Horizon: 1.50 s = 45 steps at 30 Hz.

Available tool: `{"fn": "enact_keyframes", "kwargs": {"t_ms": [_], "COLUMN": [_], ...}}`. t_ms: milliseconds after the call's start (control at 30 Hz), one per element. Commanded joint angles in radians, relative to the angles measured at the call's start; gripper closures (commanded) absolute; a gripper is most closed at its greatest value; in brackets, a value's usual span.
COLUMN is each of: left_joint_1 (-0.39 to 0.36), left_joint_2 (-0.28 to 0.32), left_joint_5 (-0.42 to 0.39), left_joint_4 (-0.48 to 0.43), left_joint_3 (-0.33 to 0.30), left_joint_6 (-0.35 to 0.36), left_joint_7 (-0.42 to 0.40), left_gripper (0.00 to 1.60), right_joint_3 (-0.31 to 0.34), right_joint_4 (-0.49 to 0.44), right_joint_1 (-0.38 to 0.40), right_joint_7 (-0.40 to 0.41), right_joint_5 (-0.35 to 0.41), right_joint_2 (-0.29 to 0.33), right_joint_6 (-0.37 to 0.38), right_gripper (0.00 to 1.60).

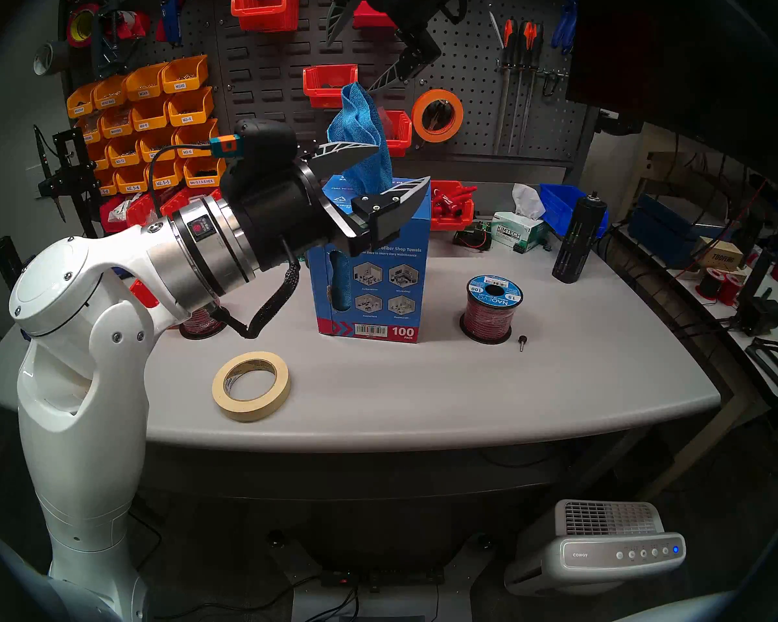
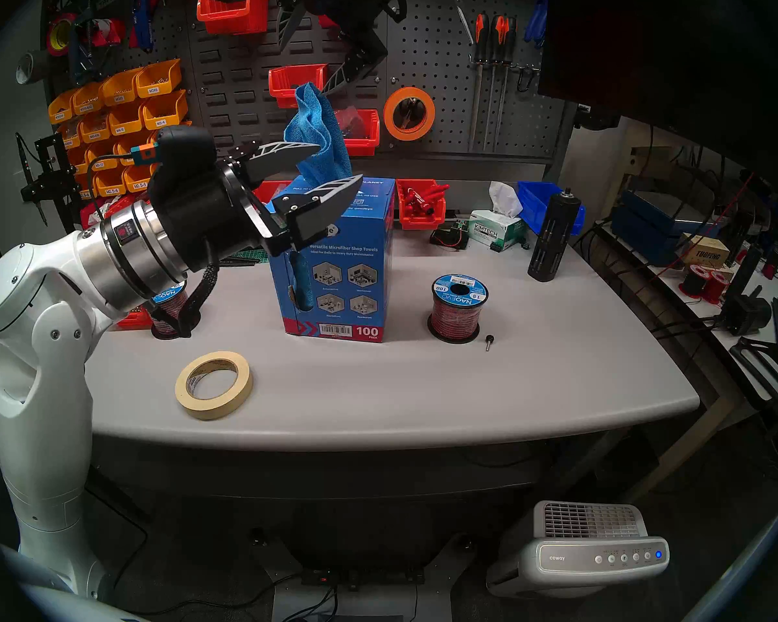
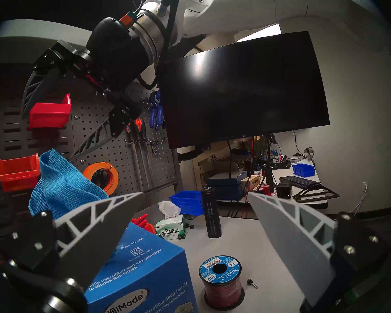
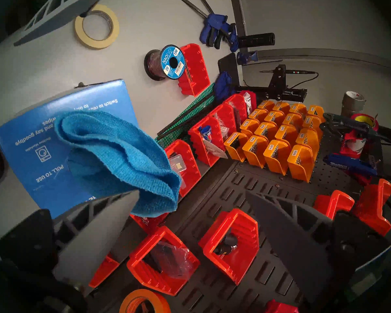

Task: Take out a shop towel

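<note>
The bright blue shop towel [image 1: 355, 123] stands up out of the top slot of the blue "100 pack" carton [image 1: 378, 293] at mid table. My left gripper [image 1: 401, 163] is open at the carton's top. In the left wrist view the towel [image 3: 63, 188] lies outside its left finger, not between the jaws. My right gripper [image 1: 350, 66] hangs open above, in front of the pegboard, one fingertip close beside the towel's upper end. In the right wrist view the towel [image 4: 122, 152] sits by the left finger, with nothing held.
A masking tape roll [image 1: 251, 385] lies front left. A wire spool [image 1: 494, 307] and a small black knob [image 1: 522, 342] sit right of the carton. A Kimtech tissue carton [image 1: 517, 230] and a black cylinder [image 1: 578, 239] stand at the back right. Bins hang on the pegboard behind.
</note>
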Motion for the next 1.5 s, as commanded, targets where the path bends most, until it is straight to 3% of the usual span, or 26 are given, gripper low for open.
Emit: {"fn": "enact_keyframes", "kwargs": {"t_ms": [0, 833, 967, 1000, 1033, 1100, 1133, 1467], "left_joint_1": [-0.028, -0.026, -0.025, -0.025, -0.025, -0.025, -0.026, -0.026], "left_joint_2": [-0.003, -0.005, -0.005, -0.005, -0.005, -0.005, -0.005, -0.006], "left_joint_5": [0.002, 0.012, 0.015, 0.016, 0.017, 0.019, 0.019, 0.028], "left_joint_4": [-0.015, -0.014, -0.013, -0.012, -0.012, -0.012, -0.011, -0.009], "left_joint_3": [-0.002, -0.005, -0.006, -0.006, -0.007, -0.007, -0.007, -0.005], "left_joint_6": [-0.019, -0.028, -0.029, -0.029, -0.029, -0.029, -0.030, -0.032], "left_joint_7": [-0.001, -0.006, -0.007, -0.007, -0.007, -0.007, -0.007, -0.007], "left_gripper": [0.00, 0.00, 0.00, 0.00, 0.00, 0.00, 0.00, 0.00], "right_joint_3": [-0.003, -0.016, -0.021, -0.022, -0.023, -0.024, -0.025, -0.017], "right_joint_4": [-0.007, -0.065, -0.067, -0.067, -0.068, -0.068, -0.068, -0.050], "right_joint_1": [0.039, 0.014, 0.010, 0.009, 0.009, 0.008, 0.008, 0.023], "right_joint_7": [0.086, 0.092, 0.094, 0.094, 0.095, 0.096, 0.097, 0.096], "right_joint_5": [0.003, 0.004, 0.005, 0.006, 0.006, 0.007, 0.007, 0.018], "right_joint_2": [0.015, 0.012, 0.011, 0.011, 0.010, 0.010, 0.010, 0.014], "right_joint_6": [0.006, 0.021, 0.024, 0.025, 0.026, 0.027, 0.028, 0.025], "right_gripper": [0.00, 0.00, 0.53, 0.84, 0.97, 1.45, 1.60, 1.60]}}
